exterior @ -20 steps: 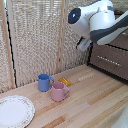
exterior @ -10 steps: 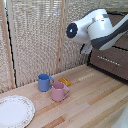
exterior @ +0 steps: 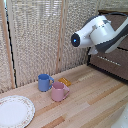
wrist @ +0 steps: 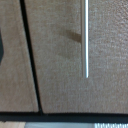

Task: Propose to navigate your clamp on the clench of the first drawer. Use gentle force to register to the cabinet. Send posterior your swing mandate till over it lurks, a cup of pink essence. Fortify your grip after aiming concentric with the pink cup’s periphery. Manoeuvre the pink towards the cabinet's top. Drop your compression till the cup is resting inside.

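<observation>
The pink cup (exterior: 59, 91) stands upright on the wooden table, its handle toward the exterior view's right, and nothing is touching it. My arm (exterior: 100, 32) hangs high over the exterior view's right side, in front of the dark brown cabinet (exterior: 114, 64). Its bulk hides the clamp there. The wrist view is filled by a brown drawer front (wrist: 57, 55) with a thin silver bar handle (wrist: 85, 37) close by. Only a sliver of one dark finger (wrist: 1, 47) shows at that picture's edge. I cannot tell which drawer this is.
A blue mug (exterior: 44, 82) stands right beside the pink cup, with a small yellow object (exterior: 64, 81) behind them. A patterned plate (exterior: 14, 111) lies at the table's near corner in the exterior view's left. A slatted blind (exterior: 40, 35) backs the table.
The arm has moved sideways in front of the cabinet over the last second. The cups, plate and yellow object have not moved.
</observation>
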Controlling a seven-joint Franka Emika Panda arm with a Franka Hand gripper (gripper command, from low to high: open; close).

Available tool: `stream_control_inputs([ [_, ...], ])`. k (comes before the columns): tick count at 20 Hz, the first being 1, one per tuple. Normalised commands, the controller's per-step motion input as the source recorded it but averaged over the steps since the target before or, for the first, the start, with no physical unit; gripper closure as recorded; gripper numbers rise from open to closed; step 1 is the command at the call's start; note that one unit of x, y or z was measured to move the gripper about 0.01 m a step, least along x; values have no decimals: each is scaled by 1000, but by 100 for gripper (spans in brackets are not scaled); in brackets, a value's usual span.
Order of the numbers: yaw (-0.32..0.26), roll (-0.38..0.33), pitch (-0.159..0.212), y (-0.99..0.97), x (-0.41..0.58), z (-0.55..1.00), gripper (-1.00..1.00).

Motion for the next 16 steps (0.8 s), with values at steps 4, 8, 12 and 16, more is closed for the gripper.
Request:
stream_control_inputs([
  [4,32,145,-10,-801,116,606,-100],
  [8,39,215,38,-619,138,507,-100],
  [12,5,198,177,-589,182,377,-100],
  [16,19,172,271,-613,94,250,-100],
])
